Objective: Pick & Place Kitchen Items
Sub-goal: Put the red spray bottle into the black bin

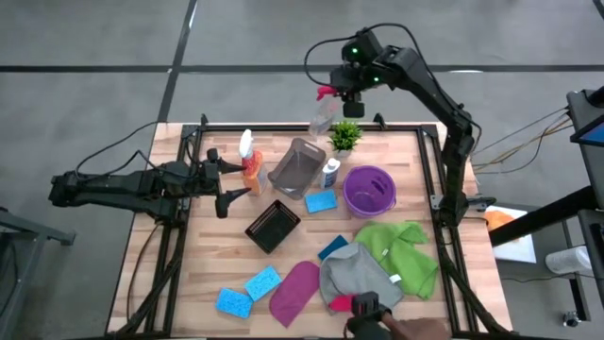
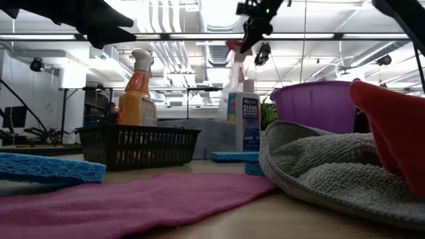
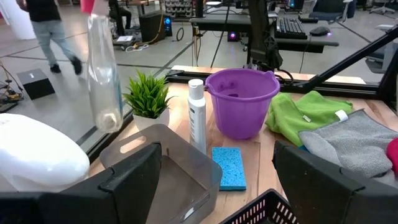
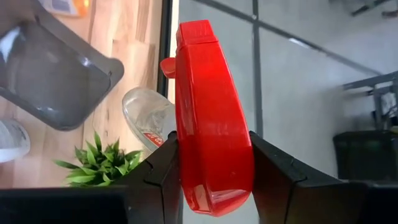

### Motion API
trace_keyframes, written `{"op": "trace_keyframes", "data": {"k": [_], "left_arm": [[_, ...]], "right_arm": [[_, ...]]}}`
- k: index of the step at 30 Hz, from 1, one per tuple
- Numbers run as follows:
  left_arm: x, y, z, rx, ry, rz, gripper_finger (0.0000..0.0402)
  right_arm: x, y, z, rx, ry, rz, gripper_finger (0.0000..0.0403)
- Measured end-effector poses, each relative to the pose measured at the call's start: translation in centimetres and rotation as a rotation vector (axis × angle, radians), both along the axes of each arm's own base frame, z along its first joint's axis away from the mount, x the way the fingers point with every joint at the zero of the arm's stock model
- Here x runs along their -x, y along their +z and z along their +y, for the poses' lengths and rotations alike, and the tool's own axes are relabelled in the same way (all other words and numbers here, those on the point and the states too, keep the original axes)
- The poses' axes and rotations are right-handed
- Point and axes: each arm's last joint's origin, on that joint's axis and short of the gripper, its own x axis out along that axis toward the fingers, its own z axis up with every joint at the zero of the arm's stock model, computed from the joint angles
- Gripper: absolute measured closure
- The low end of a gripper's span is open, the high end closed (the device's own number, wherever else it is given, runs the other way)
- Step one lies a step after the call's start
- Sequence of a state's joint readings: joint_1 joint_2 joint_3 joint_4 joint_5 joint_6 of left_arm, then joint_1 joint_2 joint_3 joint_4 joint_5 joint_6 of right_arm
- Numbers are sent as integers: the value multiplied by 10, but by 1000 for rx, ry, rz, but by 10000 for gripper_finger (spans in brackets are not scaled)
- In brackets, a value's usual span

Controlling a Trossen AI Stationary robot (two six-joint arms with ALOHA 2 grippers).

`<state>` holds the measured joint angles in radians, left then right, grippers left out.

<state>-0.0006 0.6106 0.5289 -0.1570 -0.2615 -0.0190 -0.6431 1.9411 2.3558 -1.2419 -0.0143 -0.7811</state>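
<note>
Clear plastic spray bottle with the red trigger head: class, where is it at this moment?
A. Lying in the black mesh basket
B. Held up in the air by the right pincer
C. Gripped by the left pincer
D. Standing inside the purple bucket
B: the right pincer is clamped on the red trigger head of the clear plastic spray bottle, which hangs above the table's far edge, next to the small green potted plant.

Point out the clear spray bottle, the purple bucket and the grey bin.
clear spray bottle (image 4: 211, 118): right wrist view, on its red trigger head.
purple bucket (image 3: 242, 109): left wrist view, on its front wall.
grey bin (image 1: 297, 168): high view, on its inner floor.
</note>
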Motion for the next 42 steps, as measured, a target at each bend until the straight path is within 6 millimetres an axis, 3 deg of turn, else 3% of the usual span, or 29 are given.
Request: {"op": "trace_keyframes", "data": {"k": [8,24,42], "left_arm": [[0,0,0,1,0,-1,90],[0,0,0,9,2,-3,90],[0,0,0,15,3,-5,90]], "right_arm": [[1,22,31,39,66,-65,263],[-28,18,81,-132,35,-138,263],[-46,-14,78,-323,-372,-102,263]]}}
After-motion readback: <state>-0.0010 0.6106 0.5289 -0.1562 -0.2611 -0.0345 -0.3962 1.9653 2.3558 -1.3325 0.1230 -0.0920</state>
